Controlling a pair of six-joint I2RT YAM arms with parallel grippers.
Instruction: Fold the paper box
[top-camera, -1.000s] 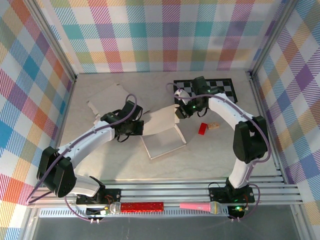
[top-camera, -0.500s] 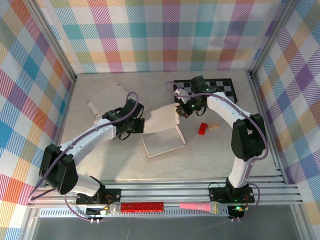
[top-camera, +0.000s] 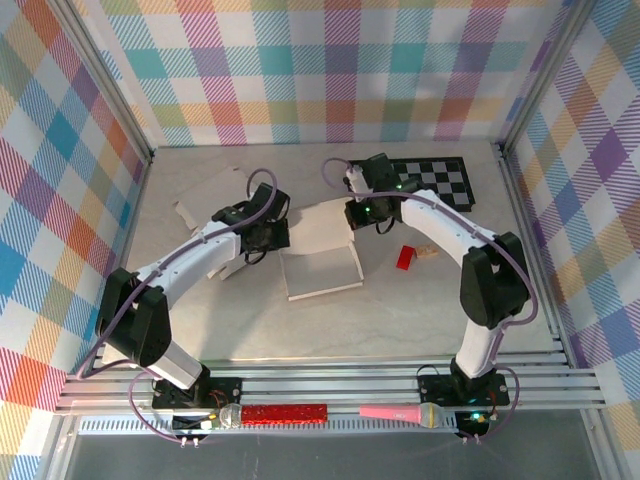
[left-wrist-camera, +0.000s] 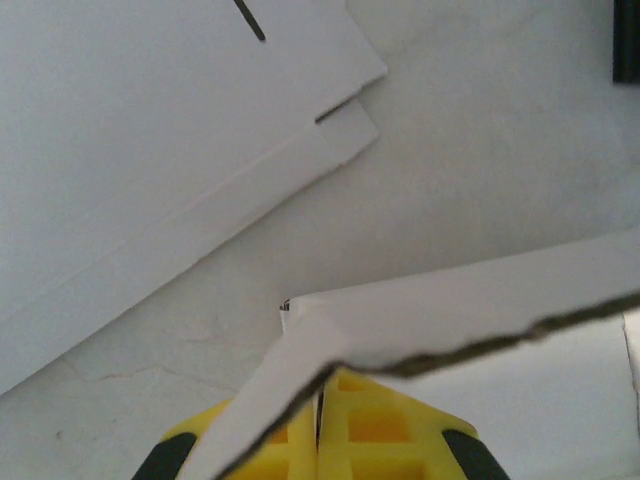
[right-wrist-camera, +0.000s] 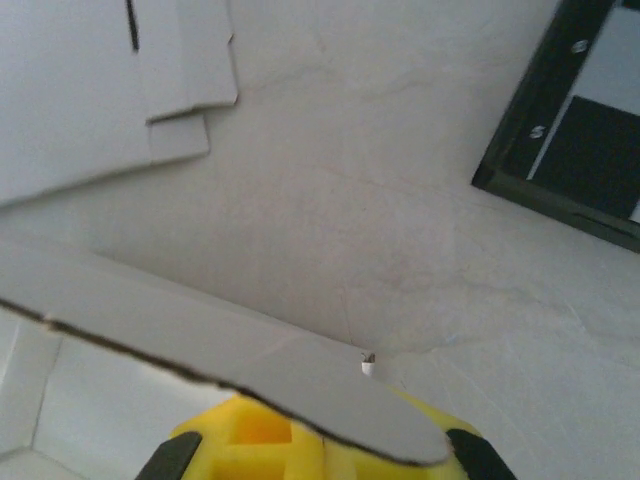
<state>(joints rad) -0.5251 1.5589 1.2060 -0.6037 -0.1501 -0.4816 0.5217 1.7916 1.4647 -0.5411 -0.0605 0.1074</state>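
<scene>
We are treating the paper box as light, thin card. It is stiff enough across a panel to swing as one piece, but we are expecting it to crease, tear at its ragged edge or skate over the smooth table if we are pulling unevenly, so the ends of a flap near its score line are looking like the right places to take hold. The box is lying between the two grippers, its base panel flat just on the near side of them and its rear flap standing up between their tips. The left gripper is pinching the flap's left end, yellow fingers clamped with the card edge running across them, and the right gripper is clamping the right end likewise. Both arms are reaching forward and bending inward, wrists facing each other across the flap. A spare flat sheet is lying just beyond the left gripper.
</scene>
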